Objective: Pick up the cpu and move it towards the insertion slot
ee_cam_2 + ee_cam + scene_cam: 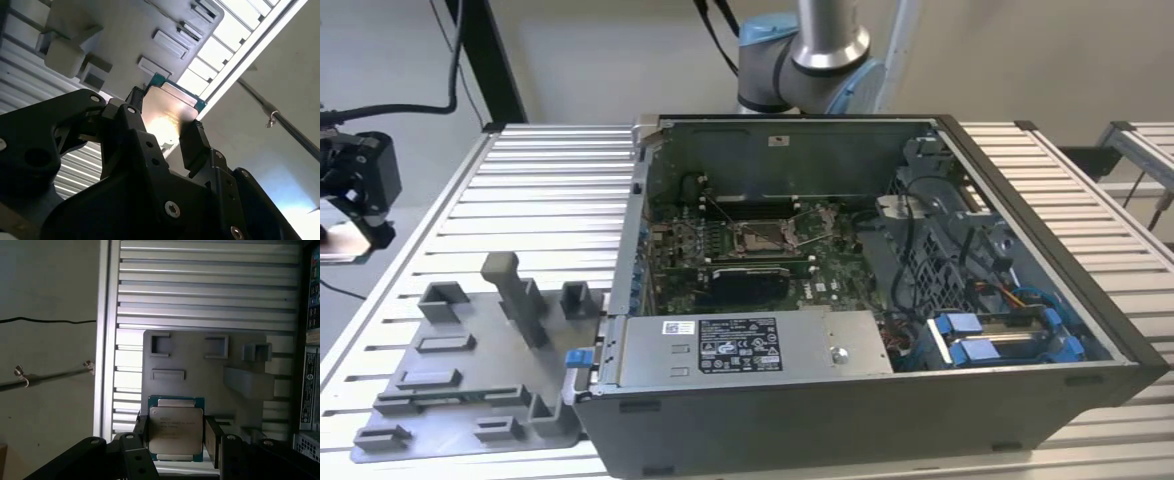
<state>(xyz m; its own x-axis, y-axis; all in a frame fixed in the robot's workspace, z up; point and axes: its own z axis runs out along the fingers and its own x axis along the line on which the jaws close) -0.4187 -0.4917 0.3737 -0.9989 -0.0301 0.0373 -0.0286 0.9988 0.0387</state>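
Cpu (176, 427): silvery face, green rim, pinched at two opposite edges by the fingers of the gripper (176, 442), with the grey tray (200, 365) beyond it in both wrist views. Insertion slot (761, 238): inside the open case (854, 420) on the desk (547, 190), well apart from the gripper at the exterior view's left.

Exterior view: high and set back, angled down over the open computer case (854, 420) on the slatted counter (547, 180), with the grey tray (467, 370) at the exterior view's left. Both wrist views: mounted tight behind the pincer (176, 436), sighting past it and the cpu (176, 426) onto that tray. First looks squarely down; second sits closer, steeply skewed.
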